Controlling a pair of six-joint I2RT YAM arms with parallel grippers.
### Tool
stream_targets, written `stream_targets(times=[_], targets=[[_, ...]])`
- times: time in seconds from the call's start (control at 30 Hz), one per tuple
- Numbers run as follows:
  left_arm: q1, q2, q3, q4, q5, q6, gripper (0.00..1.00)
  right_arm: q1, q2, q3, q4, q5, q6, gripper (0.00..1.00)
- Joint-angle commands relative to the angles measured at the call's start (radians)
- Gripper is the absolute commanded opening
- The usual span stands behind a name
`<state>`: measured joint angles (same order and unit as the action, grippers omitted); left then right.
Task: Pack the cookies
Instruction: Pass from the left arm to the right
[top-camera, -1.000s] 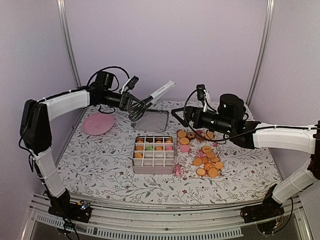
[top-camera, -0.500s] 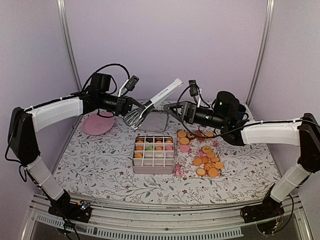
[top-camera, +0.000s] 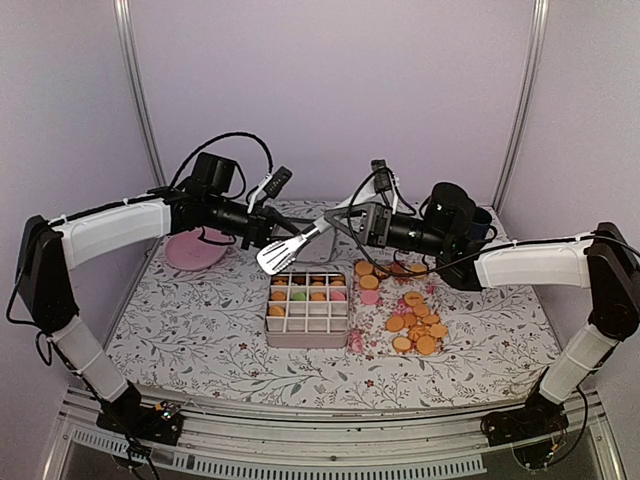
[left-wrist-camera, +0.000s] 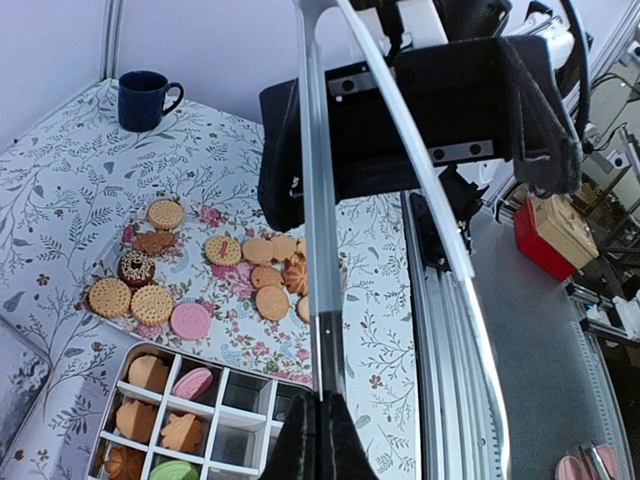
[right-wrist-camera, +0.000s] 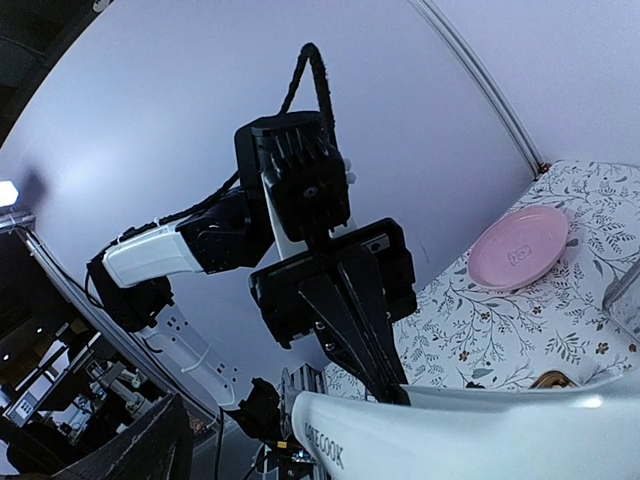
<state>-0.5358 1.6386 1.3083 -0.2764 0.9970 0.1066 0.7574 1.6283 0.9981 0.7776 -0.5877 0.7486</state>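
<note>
Clamping the tongs (left-wrist-camera: 318, 250), left pincer (left-wrist-camera: 320, 420) hangs near box (top-camera: 306, 338) edge (right pincer (top-camera: 340, 220) gapes).

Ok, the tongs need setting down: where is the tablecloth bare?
Bare: the front-left floral cloth, between the round pink plate and the white gridded plastic box, and the strip in front of that box. Crowded: right of the box, where the small round cookies lie.

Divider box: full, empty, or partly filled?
Partly filled. In the top view the divider box holds cookies in its far rows, plus one in the left cell behind the near row; the other near cells are empty.
</note>
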Motion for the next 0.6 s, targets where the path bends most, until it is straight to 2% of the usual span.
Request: stream_targets(times=[0.0, 0.1, 0.27, 0.43, 0.57], targets=[[-0.014, -0.049, -0.007, -0.002, -0.012, 0.049, 0.00, -0.024, 0.010, 0.013, 0.032, -0.022, 0.034, 0.92], [-0.024, -0.054, -0.009, -0.006, -0.024, 0.061, 0.00, -0.031, -0.003, 0.001, 0.043, -0.037, 0.040, 0.86], [-0.041, -0.048, 0.001, -0.039, -0.051, 0.098, 0.00, -0.037, 0.008, 0.024, 0.043, -0.152, 0.041, 0.70], [-0.043, -0.051, 0.005, -0.047, -0.058, 0.104, 0.00, -0.039, 0.020, 0.025, 0.035, -0.240, 0.049, 0.63], [-0.046, -0.051, 0.003, -0.050, -0.061, 0.106, 0.00, -0.038, 0.027, 0.022, 0.033, -0.259, 0.049, 0.61]])
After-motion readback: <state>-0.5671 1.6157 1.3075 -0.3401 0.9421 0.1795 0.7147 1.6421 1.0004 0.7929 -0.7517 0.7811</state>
